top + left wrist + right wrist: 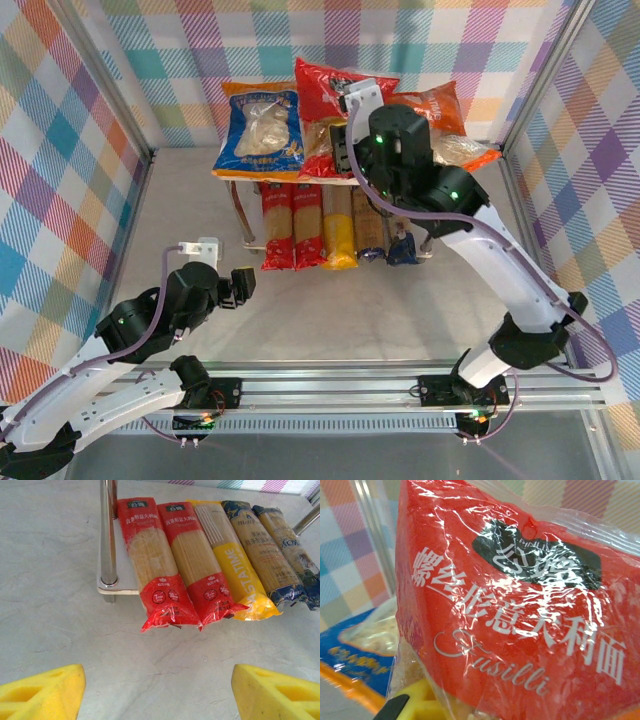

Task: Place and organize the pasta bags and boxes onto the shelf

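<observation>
On the top board of the shelf (240, 176) three bags sit side by side: blue-and-orange bag (262, 130) left, red bag (322, 95) middle, orange bag (440, 108) right. The right fingers (420, 702) are closed against the red bag; whether they pinch its film is unclear. On the lower board lie the red packs (150, 565), yellow pack (235, 565) and blue-ended packs (265, 555). The left fingers (42, 695) stand apart, empty, over the worktop (60, 630) near the shelf.
</observation>
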